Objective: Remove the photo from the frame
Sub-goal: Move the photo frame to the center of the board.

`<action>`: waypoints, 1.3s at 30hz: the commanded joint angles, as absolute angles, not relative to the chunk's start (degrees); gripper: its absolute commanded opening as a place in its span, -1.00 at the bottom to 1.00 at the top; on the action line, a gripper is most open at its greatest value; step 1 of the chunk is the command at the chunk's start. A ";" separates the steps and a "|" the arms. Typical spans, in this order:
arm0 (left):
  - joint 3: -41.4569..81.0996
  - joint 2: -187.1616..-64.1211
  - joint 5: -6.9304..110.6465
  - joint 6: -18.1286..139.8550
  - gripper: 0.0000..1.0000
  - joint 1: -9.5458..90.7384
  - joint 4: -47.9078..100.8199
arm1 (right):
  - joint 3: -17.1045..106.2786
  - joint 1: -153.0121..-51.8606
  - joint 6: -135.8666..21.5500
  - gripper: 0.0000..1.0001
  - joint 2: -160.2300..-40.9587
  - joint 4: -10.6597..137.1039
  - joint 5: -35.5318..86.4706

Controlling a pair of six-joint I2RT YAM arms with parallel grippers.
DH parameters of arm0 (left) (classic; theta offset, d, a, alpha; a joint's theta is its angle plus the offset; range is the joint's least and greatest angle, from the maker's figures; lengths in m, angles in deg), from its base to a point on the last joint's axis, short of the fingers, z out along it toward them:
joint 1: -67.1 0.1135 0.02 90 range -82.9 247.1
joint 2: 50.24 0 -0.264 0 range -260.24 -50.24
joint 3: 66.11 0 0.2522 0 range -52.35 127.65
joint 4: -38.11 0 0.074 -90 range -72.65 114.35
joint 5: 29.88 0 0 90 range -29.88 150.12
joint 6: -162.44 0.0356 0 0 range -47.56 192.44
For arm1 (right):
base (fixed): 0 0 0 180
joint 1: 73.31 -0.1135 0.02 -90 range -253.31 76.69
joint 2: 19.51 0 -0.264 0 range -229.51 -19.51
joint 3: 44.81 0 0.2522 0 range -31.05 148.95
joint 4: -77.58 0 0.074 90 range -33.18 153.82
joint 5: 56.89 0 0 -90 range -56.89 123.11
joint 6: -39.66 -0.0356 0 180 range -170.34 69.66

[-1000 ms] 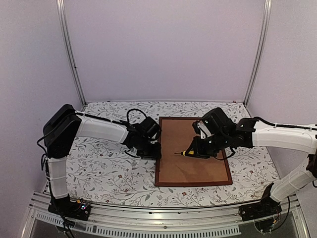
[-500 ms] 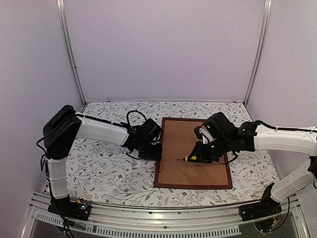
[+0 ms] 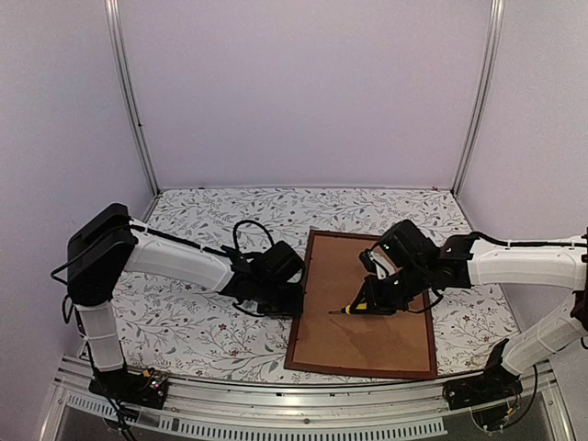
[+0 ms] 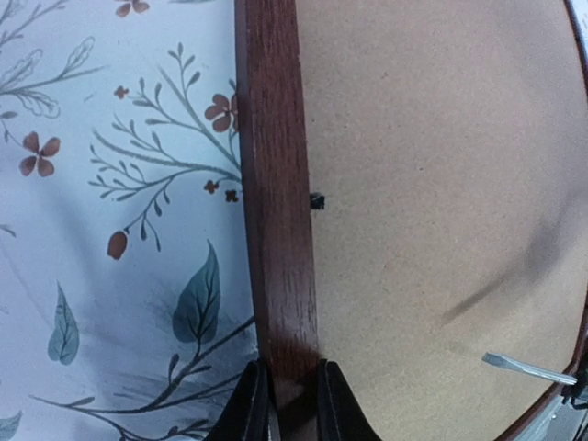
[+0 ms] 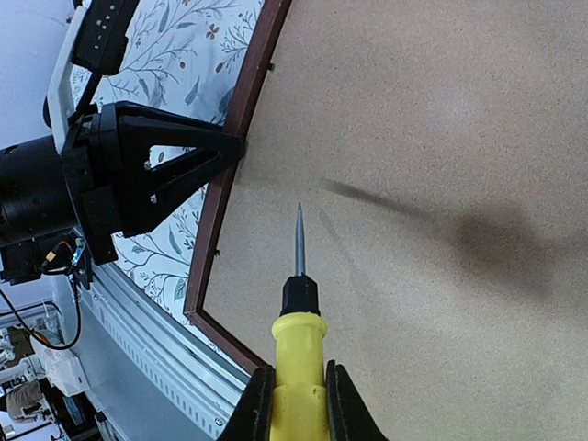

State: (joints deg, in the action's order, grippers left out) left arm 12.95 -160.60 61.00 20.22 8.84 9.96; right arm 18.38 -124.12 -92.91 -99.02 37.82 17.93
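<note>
- The frame [image 4: 276, 184] is lying back-up on the flowered table cloth [image 3: 184, 322], right of the middle and towards the near edge. It is sitting slightly askew, its far end leaning right in the overhead view.
- A plain brown backing board [image 3: 390, 344] is filling the frame's opening and facing up. The photo is not showing in any view.
- The left gripper [image 4: 287, 400] is reaching in from the left and pinching the frame's left rail. Its jaws are drawn narrow, with one finger on the outer side of the wood and the other on the inner side by the board.
- A small black tab [image 4: 317, 200] is sticking out from the inner edge of that rail onto the board, further along the rail from the left fingers.
- The right gripper [image 5: 296, 395] is hanging over the middle of the board, jaws closed tight on the yellow handle of a screwdriver [image 5: 299, 331].
- The screwdriver's metal shaft is pointing towards the left rail and the left gripper, with its tip over bare board, short of the wood.
- The tip is throwing a thin dark shadow on the board. The shadow is not meeting the tip in the right wrist view, so the tip seems to be sitting just off the surface.
- In the left wrist view the same metal tip is showing at the lower right, well apart from the clamped rail.
- Both arms are stretching inwards from their bases at the near edge, the left wrist by the frame's left rail and the right wrist over the frame's right half.
</note>
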 commanded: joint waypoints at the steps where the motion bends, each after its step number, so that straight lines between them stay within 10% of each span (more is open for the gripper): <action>1: 9.94 -159.43 61.63 14.84 -0.81 6.07 10.03 | 17.35 -123.77 -92.81 -1.00 -99.22 39.72 16.35; 15: 8.41 -155.15 60.64 17.80 -0.58 4.97 10.14 | 16.50 -124.38 -93.08 -1.00 -99.21 39.73 15.47; 21: 6.66 -151.94 60.56 20.56 -0.17 4.43 8.96 | 16.50 -124.61 -93.09 -1.00 -98.99 39.52 15.31; 39: 1.17 -150.15 47.86 23.19 -0.01 0.95 11.89 | 16.15 -124.72 -92.59 -1.00 -96.45 38.55 16.08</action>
